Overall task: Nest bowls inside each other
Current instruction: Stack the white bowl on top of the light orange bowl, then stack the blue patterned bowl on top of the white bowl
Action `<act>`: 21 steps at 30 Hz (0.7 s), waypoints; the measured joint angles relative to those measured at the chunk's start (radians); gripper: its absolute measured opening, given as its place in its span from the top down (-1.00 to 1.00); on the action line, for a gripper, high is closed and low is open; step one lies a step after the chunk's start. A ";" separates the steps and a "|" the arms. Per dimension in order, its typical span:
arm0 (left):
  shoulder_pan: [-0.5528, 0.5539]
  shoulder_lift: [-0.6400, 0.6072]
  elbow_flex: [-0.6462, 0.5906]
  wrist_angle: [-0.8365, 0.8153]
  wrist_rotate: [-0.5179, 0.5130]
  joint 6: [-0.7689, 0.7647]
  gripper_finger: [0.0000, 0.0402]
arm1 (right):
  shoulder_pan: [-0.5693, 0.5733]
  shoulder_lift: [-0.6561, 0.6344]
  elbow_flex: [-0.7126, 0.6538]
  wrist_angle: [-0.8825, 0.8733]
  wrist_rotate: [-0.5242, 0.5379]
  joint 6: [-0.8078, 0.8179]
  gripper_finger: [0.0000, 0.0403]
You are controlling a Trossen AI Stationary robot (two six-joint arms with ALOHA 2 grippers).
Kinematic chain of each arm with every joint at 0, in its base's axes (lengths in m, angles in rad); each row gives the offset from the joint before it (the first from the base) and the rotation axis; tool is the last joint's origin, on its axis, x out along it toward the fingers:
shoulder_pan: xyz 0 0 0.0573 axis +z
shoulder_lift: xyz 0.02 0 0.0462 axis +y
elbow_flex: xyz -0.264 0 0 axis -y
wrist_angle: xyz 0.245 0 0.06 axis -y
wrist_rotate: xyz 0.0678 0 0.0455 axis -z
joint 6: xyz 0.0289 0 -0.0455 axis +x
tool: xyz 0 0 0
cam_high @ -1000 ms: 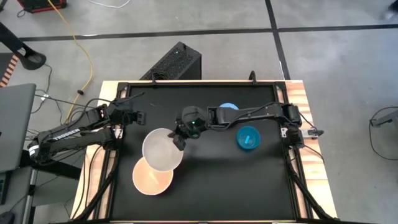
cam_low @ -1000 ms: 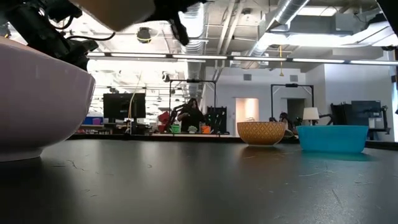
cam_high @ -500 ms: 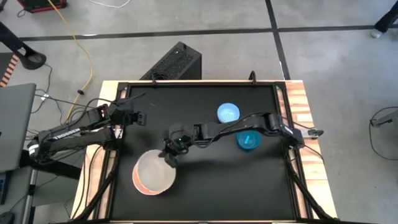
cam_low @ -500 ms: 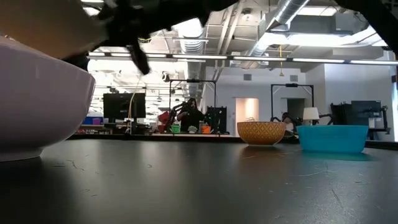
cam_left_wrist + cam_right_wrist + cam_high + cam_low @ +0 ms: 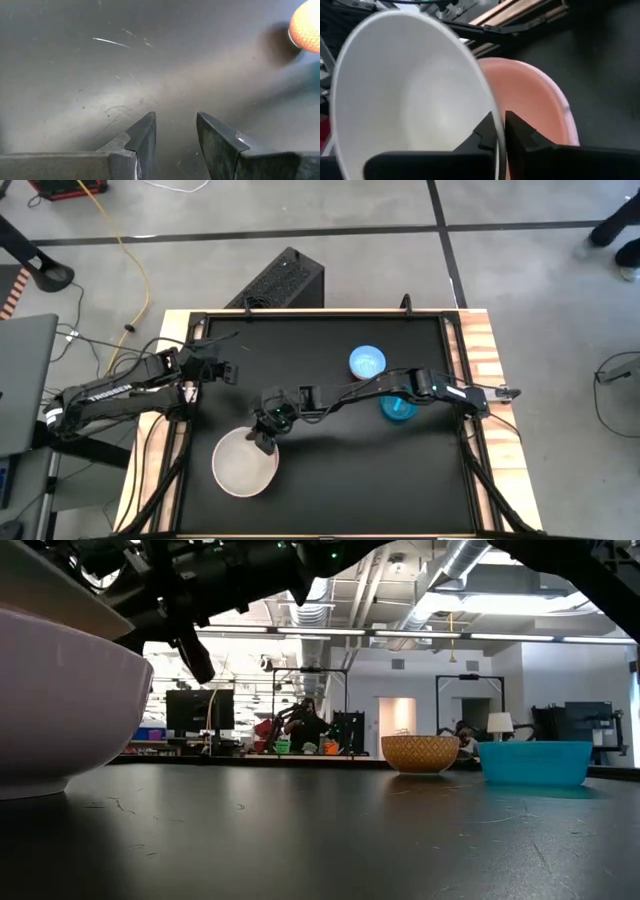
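A pale bowl, white inside, sits tilted in the pink bowl, which rests on the table near its front left. My right gripper reaches in from the right and is shut on the pale bowl's rim. A teal bowl stands right of centre, partly under the right arm. Beyond it is a small bowl, light blue inside. My left gripper hangs open over bare table at the left. My right gripper pinches the pale bowl's rim on the side toward the table's middle, one finger inside the bowl and one outside. The fingers come from the table's right, slanting down. The bowl is tilted, its lower part inside the pink bowl.
From table height the teal bowl and a tan patterned bowl stand far right. A black box sits past the far edge and a laptop lies left of the table. Bare black tabletop lies at the middle and near right.
My right gripper has carried the pale bowl down and toward the table's near left, from beside the pink bowl to over it and then into it. The pink bowl has stayed where it was.
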 joint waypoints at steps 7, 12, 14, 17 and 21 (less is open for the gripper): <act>0.000 0.000 0.000 0.000 0.001 0.009 0.35 | -0.004 0.000 0.000 -0.033 0.021 0.018 0.55; 0.000 0.000 0.000 0.000 0.001 0.017 0.35 | -0.021 -0.004 -0.001 -0.085 0.019 0.034 0.38; 0.000 0.000 0.000 0.000 0.001 0.017 0.35 | -0.032 -0.016 -0.001 -0.106 0.012 0.034 0.32; 0.000 0.000 0.000 0.000 0.001 0.027 0.35 | -0.055 -0.042 -0.001 -0.117 -0.003 0.034 0.26; 0.000 0.000 0.000 -0.001 0.002 0.037 0.35 | -0.084 -0.070 -0.001 -0.143 -0.016 0.036 0.22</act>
